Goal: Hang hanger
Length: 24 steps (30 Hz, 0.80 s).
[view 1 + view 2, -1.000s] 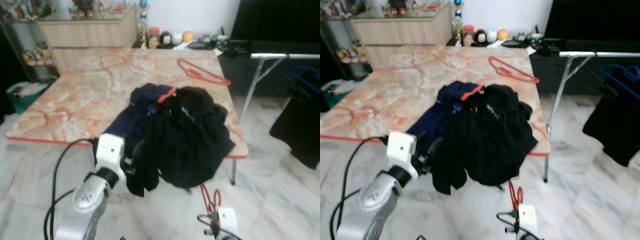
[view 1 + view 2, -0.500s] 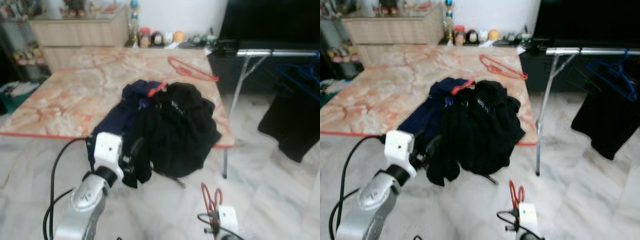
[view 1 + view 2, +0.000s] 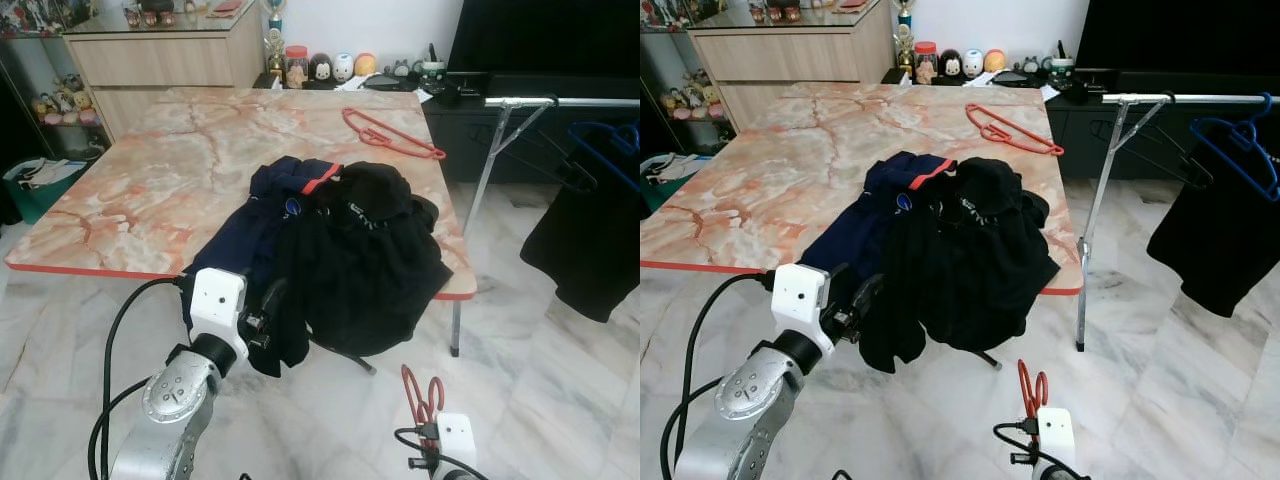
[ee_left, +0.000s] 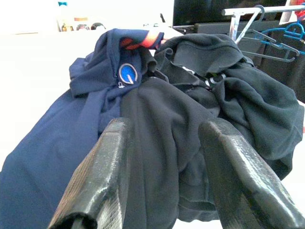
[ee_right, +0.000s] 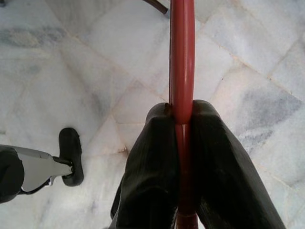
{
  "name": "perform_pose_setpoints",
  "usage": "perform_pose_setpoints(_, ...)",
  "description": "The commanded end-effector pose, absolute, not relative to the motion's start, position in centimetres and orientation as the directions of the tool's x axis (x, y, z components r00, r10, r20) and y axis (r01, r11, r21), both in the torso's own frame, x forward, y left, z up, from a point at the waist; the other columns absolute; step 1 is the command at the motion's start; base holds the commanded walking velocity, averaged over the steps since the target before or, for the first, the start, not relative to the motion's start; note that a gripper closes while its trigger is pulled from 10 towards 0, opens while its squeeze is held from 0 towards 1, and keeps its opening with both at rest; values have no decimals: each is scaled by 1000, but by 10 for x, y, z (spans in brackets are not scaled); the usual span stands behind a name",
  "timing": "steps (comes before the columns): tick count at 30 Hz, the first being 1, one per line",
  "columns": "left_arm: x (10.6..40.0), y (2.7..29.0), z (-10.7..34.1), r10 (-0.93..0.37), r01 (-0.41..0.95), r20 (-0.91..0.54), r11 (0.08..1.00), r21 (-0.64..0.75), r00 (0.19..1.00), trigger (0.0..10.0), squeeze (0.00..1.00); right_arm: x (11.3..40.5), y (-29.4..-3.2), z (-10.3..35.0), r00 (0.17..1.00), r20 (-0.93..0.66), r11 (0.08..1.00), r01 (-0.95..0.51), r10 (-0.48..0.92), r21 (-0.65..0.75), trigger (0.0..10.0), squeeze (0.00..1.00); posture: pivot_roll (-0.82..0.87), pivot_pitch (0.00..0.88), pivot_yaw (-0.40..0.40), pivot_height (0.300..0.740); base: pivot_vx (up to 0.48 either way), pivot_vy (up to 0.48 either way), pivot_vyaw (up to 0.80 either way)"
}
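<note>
Your right gripper (image 5: 181,124) is clamped on a red hanger (image 5: 182,57); keep it pinched and carry its hook to the clothes rail (image 3: 1180,98) on your right, while your left gripper (image 4: 162,157), fingers apart, hovers by the black garment (image 4: 190,119).

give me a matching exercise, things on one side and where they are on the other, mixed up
Things:
1. red hanger
2. blue hanger
3. second red hanger
4. clothes pile

Places:
A. hooked on the metal rail
B. draped over the table's near edge
C. pinched in the right tool
D. lying flat on the far part of the table

Pairs: 1-C, 2-A, 3-D, 4-B
</note>
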State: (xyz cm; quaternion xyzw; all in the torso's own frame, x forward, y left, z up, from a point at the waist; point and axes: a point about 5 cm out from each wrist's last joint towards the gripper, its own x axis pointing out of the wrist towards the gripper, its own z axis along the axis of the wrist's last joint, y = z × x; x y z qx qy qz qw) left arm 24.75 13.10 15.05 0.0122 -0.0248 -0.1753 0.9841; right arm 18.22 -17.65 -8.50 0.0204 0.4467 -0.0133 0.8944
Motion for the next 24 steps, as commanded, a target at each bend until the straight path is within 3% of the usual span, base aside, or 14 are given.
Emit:
perform_pose_setpoints(1,248,133,153,-337,335,55,941,40,940,10000,0,184,-173,-85,602,-799,998,44,10,46,10000,0,34,0,-3,716,0,0,0)
perform_pose_setpoints(24,248,132,154,-343,341,53,939,43,938,10000,0,184,-172,-85,602,-798,998,46,11,48,10000,0,36,0,2,716,0,0,0)
